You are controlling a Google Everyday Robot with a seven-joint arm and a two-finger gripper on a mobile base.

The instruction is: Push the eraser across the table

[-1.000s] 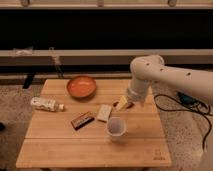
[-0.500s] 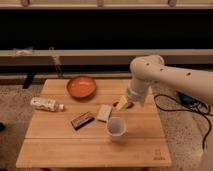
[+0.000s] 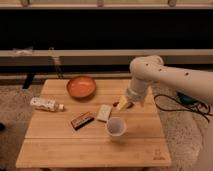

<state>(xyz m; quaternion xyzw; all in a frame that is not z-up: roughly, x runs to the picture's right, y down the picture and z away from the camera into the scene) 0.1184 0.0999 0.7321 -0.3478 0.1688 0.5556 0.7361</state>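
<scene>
Light wooden table (image 3: 60, 150). White arm (image 3: 165, 75) enters from the right, with its gripper (image 3: 123, 103) high over the far-right planks, state indiscernible. The orange bowl (image 3: 81, 86) and white cup (image 3: 116, 127) come next. The eraser (image 3: 81, 120) lies left of centre, just beside a beige block (image 3: 104, 113).

Dark brown eraser (image 3: 82, 120) lying flat, slanted, on light wooden bench (image 3: 75, 150), left of centre; tool (image 3: 123, 103) hanging apart, to right.
</scene>
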